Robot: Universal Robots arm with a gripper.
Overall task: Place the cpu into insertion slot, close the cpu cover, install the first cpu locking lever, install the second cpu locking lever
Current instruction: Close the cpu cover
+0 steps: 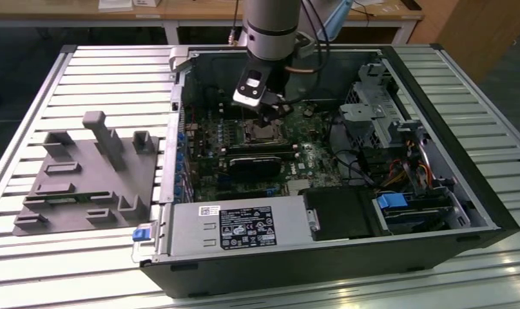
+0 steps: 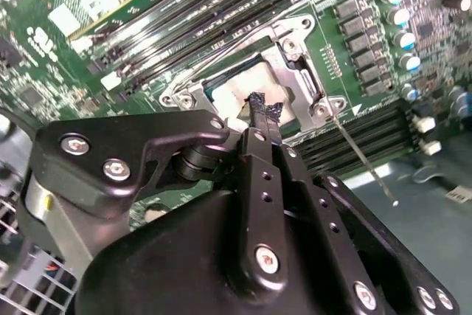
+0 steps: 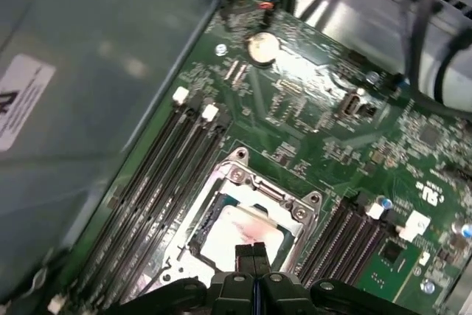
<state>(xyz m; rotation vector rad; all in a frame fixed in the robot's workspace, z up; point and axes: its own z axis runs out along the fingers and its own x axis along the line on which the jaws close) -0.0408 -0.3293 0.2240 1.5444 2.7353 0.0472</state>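
Presently, gripper (image 2: 264,106) (image 3: 252,250): fingers pressed together with nothing seen between them, tips hanging right over the insertion slot (image 2: 291,46).
cpu (image 3: 240,226) (image 2: 237,95): lies flat in the insertion slot, its pale metal top directly under the fingertips; whether they touch it I cannot tell.
cpu cover (image 3: 262,191): lies down on the insertion slot, its window framing the cpu.
locking lever (image 2: 361,160): thin metal rod slanting out from one corner of the insertion slot, across the neighbouring black slots.
memory slots (image 3: 158,182): long black rows flanking the insertion slot on two sides.
computer case (image 1: 285,270): lies open around the green board that bears the insertion slot, with the arm reaching in from above.
grey fixture (image 1: 87,187): outside the case, well apart from the insertion slot, toward the exterior view's left.
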